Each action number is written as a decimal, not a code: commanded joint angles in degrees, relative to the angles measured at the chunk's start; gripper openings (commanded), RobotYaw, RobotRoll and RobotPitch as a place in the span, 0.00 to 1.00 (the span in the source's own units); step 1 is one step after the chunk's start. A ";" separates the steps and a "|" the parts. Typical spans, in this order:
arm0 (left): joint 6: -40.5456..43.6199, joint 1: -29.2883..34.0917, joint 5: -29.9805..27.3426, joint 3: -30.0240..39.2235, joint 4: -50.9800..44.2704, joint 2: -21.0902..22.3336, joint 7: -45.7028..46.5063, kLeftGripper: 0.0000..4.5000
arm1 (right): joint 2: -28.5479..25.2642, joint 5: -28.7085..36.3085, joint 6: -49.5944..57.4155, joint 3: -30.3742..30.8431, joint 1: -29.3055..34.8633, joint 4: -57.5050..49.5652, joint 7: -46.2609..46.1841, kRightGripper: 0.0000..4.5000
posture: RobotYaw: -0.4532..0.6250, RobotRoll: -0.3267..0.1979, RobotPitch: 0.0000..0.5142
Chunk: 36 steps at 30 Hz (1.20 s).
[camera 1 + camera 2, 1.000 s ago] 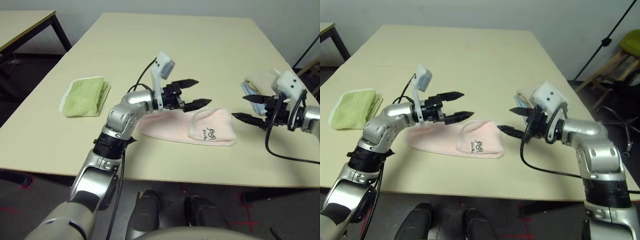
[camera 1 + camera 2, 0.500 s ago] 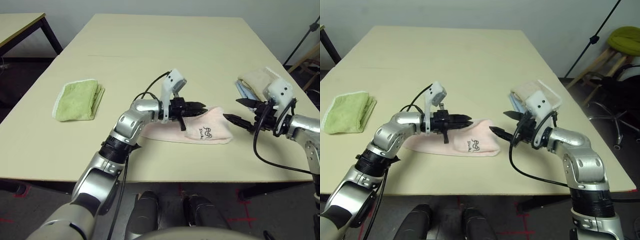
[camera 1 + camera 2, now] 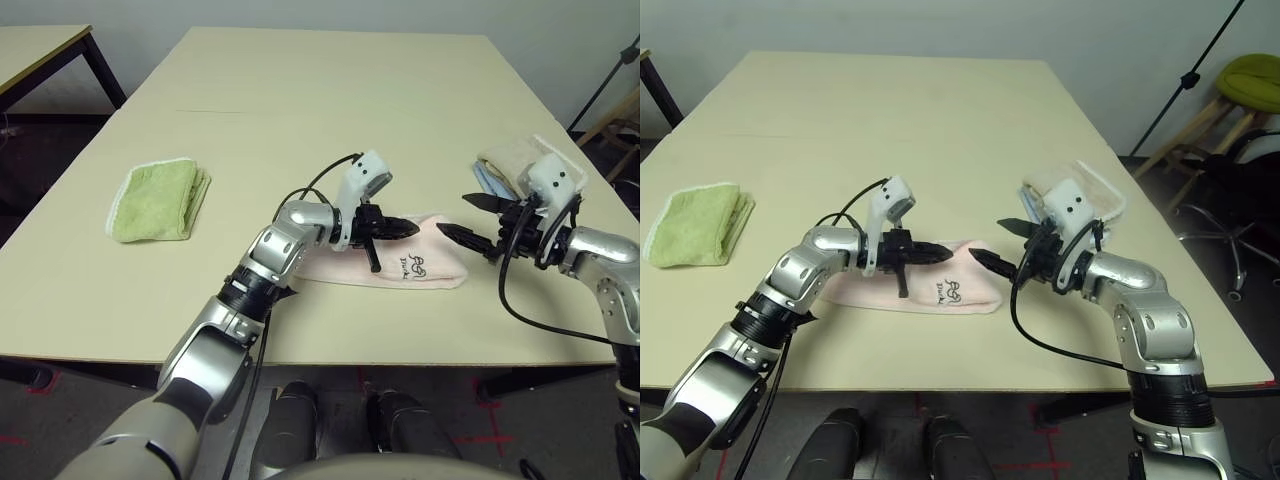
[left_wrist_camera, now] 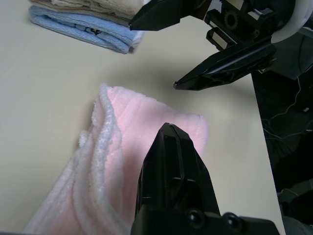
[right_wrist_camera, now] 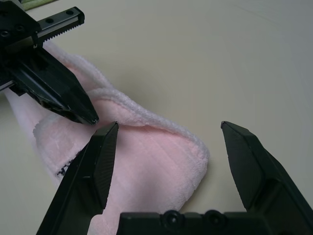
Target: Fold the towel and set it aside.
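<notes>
Right wrist view: fluffy pink towel [image 5: 146,161], piped edging.

Even, soft indoor light from above; the table [image 3: 300,90] shows no glare; shadows under the towel [image 3: 420,262] and arms are faint and short; head views are sharp; in the wrist views the near black fingers [image 4: 171,181] look soft.
</notes>
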 commanded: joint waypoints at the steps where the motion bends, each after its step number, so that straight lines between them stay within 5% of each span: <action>1: -0.59 -0.70 0.76 0.18 1.02 -0.18 -0.67 0.00 | -0.25 0.65 -0.71 -0.52 -0.52 0.13 -0.53 0.96 | 0.49 0.62 0.23; 5: -0.41 -1.17 0.68 0.52 1.32 -0.30 -0.75 0.00 | -0.30 1.79 -0.31 -1.47 -1.92 1.22 -0.58 0.82 | 0.49 0.62 0.23; 15: -1.23 -2.56 1.06 0.73 3.70 -1.63 -0.66 0.00 | -0.39 0.74 -1.62 0.45 -3.28 3.24 -0.90 0.01 | 0.49 0.62 0.22; 26: -6.91 -5.23 6.14 -0.97 13.80 -7.06 2.43 0.00 | 7.66 -3.77 -5.73 5.87 -4.26 10.75 -6.06 0.01 | 0.48 0.62 0.22; 36: -12.77 -2.84 12.22 0.35 23.07 -5.69 7.73 0.00 | 8.95 -7.70 -9.93 9.39 0.83 16.37 -5.90 0.01 | 0.47 0.62 0.24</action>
